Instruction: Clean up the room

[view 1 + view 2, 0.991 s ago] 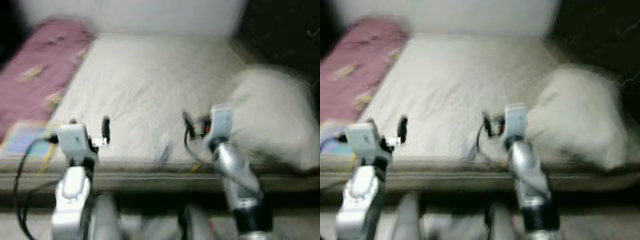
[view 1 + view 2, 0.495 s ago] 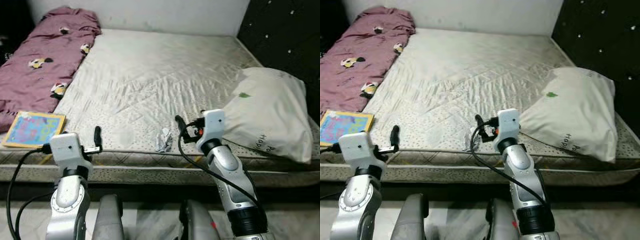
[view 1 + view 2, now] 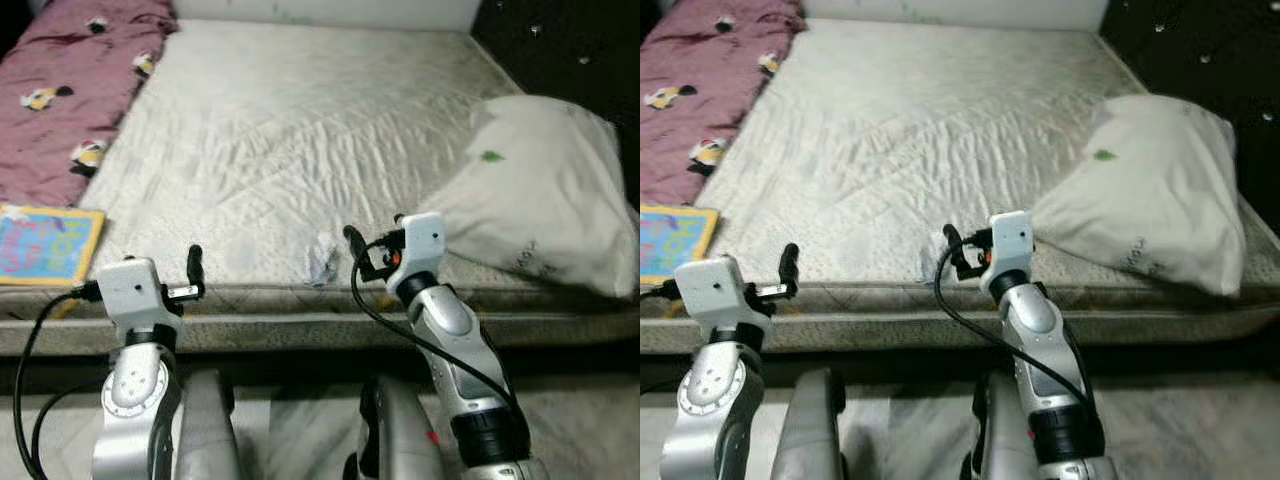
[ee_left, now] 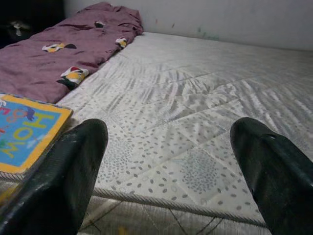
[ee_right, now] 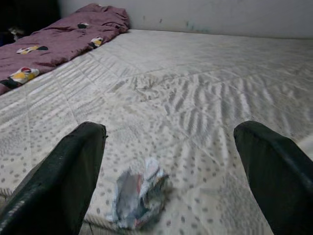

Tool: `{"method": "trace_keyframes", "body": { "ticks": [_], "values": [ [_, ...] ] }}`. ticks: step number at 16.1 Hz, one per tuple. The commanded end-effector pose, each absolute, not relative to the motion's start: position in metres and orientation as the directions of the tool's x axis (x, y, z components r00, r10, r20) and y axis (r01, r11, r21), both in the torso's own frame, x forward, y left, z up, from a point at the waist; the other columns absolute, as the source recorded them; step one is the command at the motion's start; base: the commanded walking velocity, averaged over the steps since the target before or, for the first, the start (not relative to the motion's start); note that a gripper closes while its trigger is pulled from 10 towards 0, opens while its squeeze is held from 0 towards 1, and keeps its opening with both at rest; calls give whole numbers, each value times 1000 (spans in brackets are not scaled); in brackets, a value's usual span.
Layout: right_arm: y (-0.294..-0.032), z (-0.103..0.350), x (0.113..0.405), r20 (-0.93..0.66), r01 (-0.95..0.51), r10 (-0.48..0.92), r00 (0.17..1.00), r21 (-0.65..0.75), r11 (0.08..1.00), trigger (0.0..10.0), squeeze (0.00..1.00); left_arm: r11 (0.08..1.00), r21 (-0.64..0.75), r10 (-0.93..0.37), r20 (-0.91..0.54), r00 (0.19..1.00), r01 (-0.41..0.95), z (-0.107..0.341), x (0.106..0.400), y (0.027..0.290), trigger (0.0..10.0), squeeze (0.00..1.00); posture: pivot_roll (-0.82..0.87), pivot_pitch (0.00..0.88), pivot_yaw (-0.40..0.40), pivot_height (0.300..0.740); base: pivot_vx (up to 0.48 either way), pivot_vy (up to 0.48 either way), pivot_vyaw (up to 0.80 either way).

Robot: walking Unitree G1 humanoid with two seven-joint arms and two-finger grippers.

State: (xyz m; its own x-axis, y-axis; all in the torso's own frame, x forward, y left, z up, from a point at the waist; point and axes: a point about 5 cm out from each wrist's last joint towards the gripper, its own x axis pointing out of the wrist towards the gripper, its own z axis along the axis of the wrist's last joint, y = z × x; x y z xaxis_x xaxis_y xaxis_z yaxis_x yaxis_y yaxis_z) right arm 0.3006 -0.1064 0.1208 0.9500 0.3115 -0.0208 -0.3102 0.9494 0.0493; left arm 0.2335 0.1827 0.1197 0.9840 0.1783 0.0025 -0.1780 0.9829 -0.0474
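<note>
Crumpled wrapper (image 5: 137,198) lies on the bed (image 3: 300,130) at its near edge, just ahead of the right pincer (image 5: 168,171), fingers spread wide, empty. Left pincer (image 4: 171,166) also wide, near the book (image 3: 40,245). Risk: a low approach nudges the light wrapper off the edge
</note>
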Motion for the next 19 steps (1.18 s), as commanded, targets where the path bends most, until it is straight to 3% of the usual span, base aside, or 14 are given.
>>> {"method": "trace_keyframes", "body": {
  "ticks": [1,3,7,19],
  "values": [
    [-106,123,303,-25,-316,317,948,49,948,10000,0,983,-56,175,4,985,-175,122,234,182,10000,0,4,46,-53,528,0,0,0],
    [-102,122,303,-32,-351,351,936,16,936,10000,0,984,-67,168,10,986,-167,122,234,181,10000,0,2,46,-56,528,0,0,0],
    [-99,123,304,-26,-374,374,927,-2,928,10000,0,986,-73,150,19,989,-148,123,234,178,10000,0,2,41,-58,528,0,0,686],
    [-96,120,306,-39,-387,387,921,5,922,10000,0,990,-82,112,17,994,-111,122,234,174,10000,0,6,28,-64,528,359,0,36]
  ]
}}
